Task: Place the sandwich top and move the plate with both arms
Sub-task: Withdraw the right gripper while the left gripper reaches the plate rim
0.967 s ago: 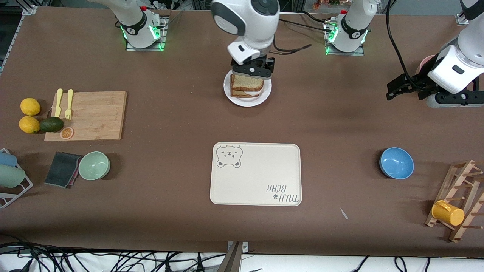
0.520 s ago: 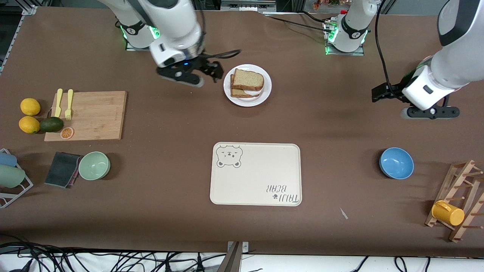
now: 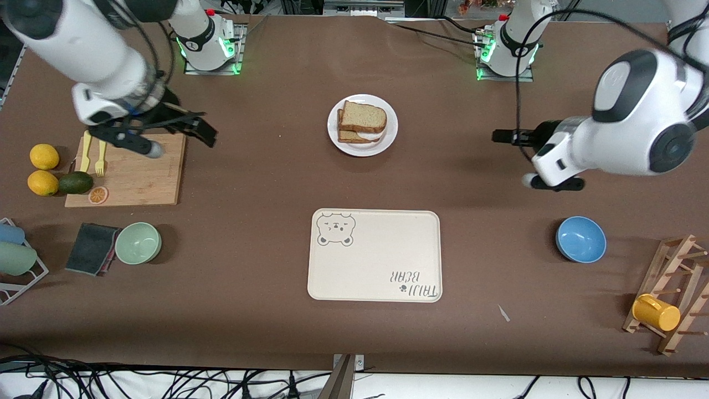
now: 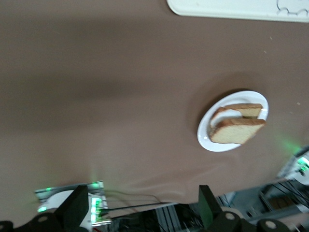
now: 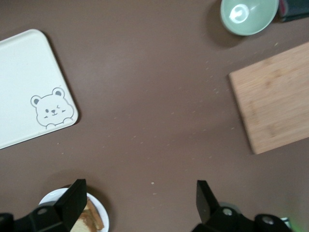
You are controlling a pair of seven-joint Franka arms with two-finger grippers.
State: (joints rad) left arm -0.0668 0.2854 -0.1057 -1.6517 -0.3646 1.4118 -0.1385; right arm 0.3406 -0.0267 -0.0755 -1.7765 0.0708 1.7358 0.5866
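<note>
- Resting on the egg slice, bread top (image 3: 363, 117) sits on plate (image 3: 388, 141), released.
- Swung away over cutting board (image 3: 133, 172): right gripper (image 3: 180, 126), open, empty.
- Approaching plate: left gripper (image 3: 501, 136), open, empty; plate move next.

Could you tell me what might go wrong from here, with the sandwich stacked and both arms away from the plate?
1. The sandwich top sits slightly askew on the lower slice, so it may slide off if the plate tilts in a two-arm lift.
2. The right gripper is open over the cutting board, and the left gripper is open over bare table; both must reach the small plate together and could knock it or the bread.
</note>
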